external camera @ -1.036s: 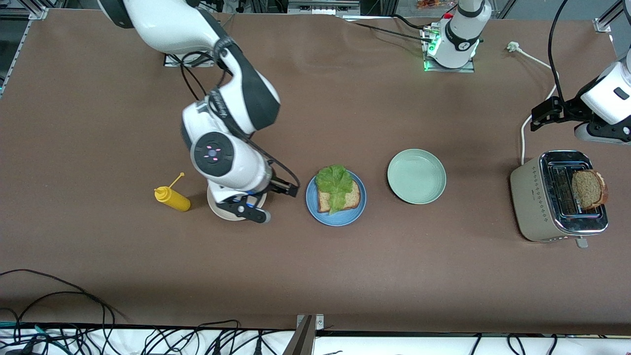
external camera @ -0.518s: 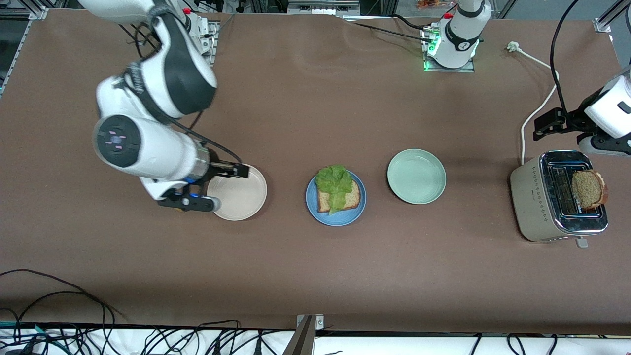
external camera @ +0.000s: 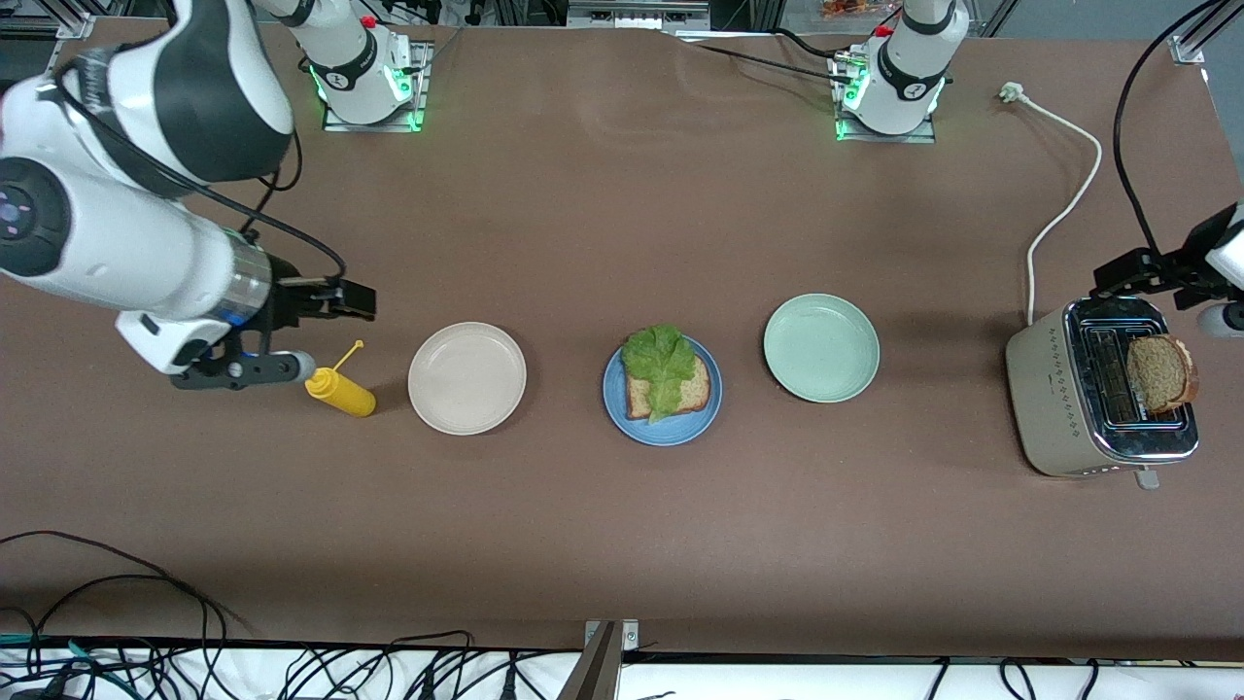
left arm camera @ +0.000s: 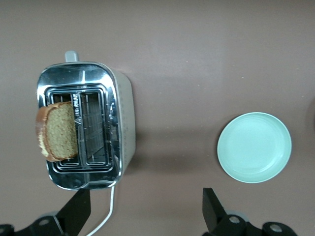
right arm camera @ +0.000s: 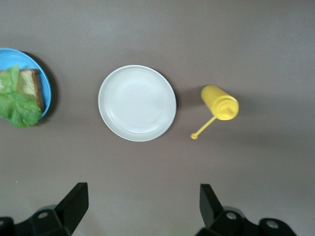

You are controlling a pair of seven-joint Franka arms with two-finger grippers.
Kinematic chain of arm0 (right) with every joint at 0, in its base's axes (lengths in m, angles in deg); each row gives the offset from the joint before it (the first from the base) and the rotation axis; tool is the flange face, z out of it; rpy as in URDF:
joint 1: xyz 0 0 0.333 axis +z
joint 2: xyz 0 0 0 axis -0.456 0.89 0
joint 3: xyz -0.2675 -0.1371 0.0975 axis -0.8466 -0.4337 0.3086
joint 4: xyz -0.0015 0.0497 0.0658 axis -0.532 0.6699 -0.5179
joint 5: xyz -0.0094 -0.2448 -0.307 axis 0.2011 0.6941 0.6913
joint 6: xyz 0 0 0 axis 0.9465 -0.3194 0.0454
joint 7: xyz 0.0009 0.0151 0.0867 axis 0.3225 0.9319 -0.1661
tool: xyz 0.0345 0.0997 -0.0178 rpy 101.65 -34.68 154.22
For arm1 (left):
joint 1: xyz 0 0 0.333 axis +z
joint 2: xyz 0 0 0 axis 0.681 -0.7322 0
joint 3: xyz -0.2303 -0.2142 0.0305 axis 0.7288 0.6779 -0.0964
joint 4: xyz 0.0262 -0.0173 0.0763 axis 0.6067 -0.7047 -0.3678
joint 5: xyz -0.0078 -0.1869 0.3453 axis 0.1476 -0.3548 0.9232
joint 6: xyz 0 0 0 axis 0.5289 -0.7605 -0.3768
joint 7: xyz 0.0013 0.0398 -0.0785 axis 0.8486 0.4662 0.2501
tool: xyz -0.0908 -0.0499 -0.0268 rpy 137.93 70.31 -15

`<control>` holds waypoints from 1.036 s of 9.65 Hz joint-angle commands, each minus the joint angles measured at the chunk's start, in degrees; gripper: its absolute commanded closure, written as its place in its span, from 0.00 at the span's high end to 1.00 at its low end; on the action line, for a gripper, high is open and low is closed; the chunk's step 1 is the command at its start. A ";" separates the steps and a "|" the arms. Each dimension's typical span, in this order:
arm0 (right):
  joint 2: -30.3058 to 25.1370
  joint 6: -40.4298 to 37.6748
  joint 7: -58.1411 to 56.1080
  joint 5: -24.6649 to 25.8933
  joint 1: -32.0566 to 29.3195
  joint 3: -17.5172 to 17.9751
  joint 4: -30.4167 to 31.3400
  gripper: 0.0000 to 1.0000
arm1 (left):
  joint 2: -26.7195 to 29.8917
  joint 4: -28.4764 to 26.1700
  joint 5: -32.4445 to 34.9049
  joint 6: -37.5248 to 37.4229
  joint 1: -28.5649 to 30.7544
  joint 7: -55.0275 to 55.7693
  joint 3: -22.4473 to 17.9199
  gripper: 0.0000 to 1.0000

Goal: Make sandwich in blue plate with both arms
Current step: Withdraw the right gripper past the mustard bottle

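Since the earlier frames the right arm has swung away from the beige plate toward its own end of the surface point(external camera: 583, 544), and the left hand has shifted closer to the toaster.

Right hand point(right arm camera: 140, 209) – up in the air over bare surface beside the yellow squeeze bottle point(external camera: 340, 389), fingers spread wide, holding nothing. Left hand point(left arm camera: 145, 214) – in the air just beside the toaster point(external camera: 1103, 389), also spread wide and empty.

Toaster: two slots on top. One slice of brown bread point(external camera: 1159, 372) stands partly out of the slot toward the left arm's end; the other slot shows only its wire grille.

Pale green plate point(external camera: 821, 348): nothing in it. It sits between the toaster and the blue plate, well apart from both.

Beige plate point(external camera: 466, 377): nothing in it. It lies between the squeeze bottle and the blue plate.

Blue plate point(external camera: 671, 428): mid-surface, between the other two plates. It carries one slice of brown bread point(external camera: 692, 391) lying flat, with a ruffled green lettuce leaf point(external camera: 661, 358) on top; the leaf overhangs the slice and reaches the plate's rim. No second slice lies on the leaf.

Squeeze bottle: standing upright on the surface, its cap tether sticking out.
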 commanded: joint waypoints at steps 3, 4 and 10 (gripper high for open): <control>-10.99 0.37 -10.24 3.55 -5.86 0.86 11.98 1.00 | -4.87 1.76 -1.18 4.45 0.04 -7.57 -4.52 1.00; -13.79 2.29 -10.24 4.69 -6.04 0.86 16.02 1.00 | -5.74 1.76 -1.18 5.67 0.04 -8.10 -4.79 1.00; -19.00 4.07 -11.12 5.67 -10.51 1.38 20.19 1.00 | -10.84 1.76 -6.09 11.56 1.62 -19.61 -9.71 1.00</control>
